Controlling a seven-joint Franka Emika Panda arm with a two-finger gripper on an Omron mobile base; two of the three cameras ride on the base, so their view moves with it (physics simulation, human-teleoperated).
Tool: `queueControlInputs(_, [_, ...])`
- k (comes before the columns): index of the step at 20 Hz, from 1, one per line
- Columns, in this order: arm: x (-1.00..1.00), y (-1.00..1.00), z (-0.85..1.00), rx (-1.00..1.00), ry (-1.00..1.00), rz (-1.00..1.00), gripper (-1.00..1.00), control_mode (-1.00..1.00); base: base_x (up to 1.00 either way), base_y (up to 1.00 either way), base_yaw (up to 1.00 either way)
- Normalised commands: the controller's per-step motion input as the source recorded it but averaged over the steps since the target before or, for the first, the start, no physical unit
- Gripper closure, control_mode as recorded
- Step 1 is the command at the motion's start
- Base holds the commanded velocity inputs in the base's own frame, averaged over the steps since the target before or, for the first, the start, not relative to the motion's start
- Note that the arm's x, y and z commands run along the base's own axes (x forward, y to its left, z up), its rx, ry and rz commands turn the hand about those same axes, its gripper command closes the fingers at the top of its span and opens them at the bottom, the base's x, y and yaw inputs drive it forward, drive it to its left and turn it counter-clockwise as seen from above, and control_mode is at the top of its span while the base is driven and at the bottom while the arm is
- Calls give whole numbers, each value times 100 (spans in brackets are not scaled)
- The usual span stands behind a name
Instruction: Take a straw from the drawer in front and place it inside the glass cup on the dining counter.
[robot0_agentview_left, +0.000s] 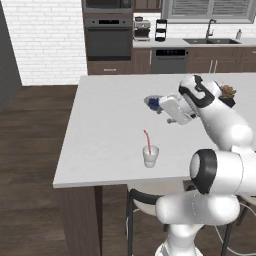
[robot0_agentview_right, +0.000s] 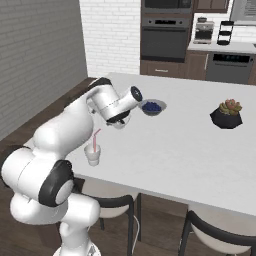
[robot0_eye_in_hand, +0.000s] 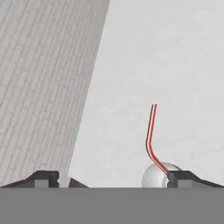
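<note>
The thin red-pink straw (robot0_agentview_left: 147, 141) (robot0_agentview_right: 95, 137) stands leaning in the small glass cup (robot0_agentview_left: 150, 156) (robot0_agentview_right: 92, 154), near the front edge of the white dining counter (robot0_agentview_left: 105, 125) (robot0_agentview_right: 175, 150). My gripper (robot0_agentview_left: 172, 119) (robot0_agentview_right: 119, 122) hangs open and empty above the counter, a little behind and above the cup and clear of the straw. In the hand view the bent straw (robot0_eye_in_hand: 151, 131) rises from the cup (robot0_eye_in_hand: 153, 177), just left of the right fingertip, with the gripper (robot0_eye_in_hand: 113, 179) spread wide. The drawer is in view below the wall oven.
A bowl of blueberries (robot0_agentview_left: 153, 102) (robot0_agentview_right: 151, 107) sits just beyond the hand. A plant in a black pot (robot0_agentview_right: 226, 115) stands on the counter's far right. Chairs (robot0_agentview_left: 140, 200) (robot0_agentview_right: 210, 230) are tucked under the front edge. Wood floor (robot0_eye_in_hand: 39, 87) lies past the counter's left edge.
</note>
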Motion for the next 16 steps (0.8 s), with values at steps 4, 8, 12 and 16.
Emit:
queueControlInputs(4, [-38, 0, 99, -40, -5, -7, -100, -100, 0, 0, 0])
queueControlInputs(8, [-32, 0, 81, -40, 0, -10, -100, -100, 0, 0, 0])
queueControlInputs(12, [-37, 0, 38, -37, 5, -10, -100, -100, 0, 0, 0])
queueControlInputs(16, [-39, 0, 4, -29, 14, -9, -100, -100, 0, 0, 0])
